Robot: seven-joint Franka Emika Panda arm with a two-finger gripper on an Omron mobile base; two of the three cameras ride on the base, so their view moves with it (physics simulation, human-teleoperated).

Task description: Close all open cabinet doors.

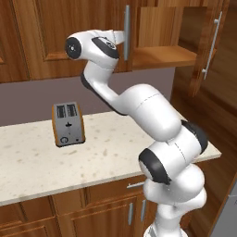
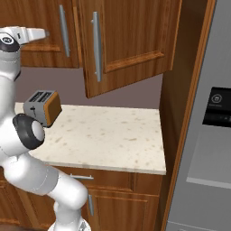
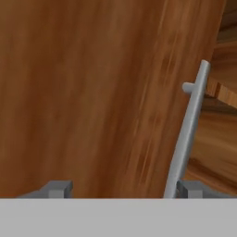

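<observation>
The gripper (image 3: pixel 124 189) stood with its jaws spread wide and nothing between them, its fingertips (image 3: pixel 58 189) close against the face of a closed cabinet door (image 3: pixel 83 92). That door's silver bar handle (image 3: pixel 187 129) ran just inside the right fingertip. Farther right of the gripper, another cabinet door (image 1: pixel 203 41) hung open beside a bare cabinet shelf (image 1: pixel 162 56).

cabinet doors (image 1: pixel 60 32) cut off by top frame edge in both base views. gripper (image 3: pixel 122 187) fingertips barely visible; door surface ahead blurred.
</observation>
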